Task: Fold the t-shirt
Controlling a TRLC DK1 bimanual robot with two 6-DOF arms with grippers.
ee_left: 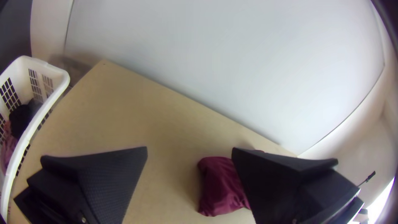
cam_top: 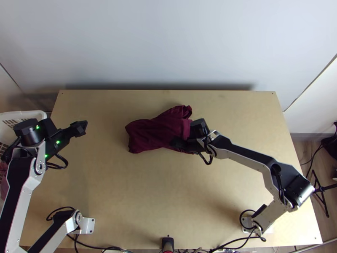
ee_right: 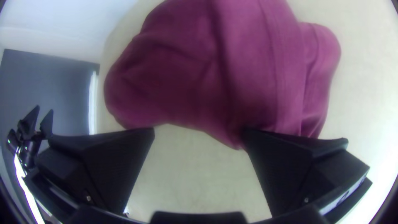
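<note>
Bunched t-shirt, probably needing spreading before folding
It lies on the counter, well apart from the basket; left end effector, nearer the basket, and right end effector, farther, both released. Next: likely pinch an edge.
</note>
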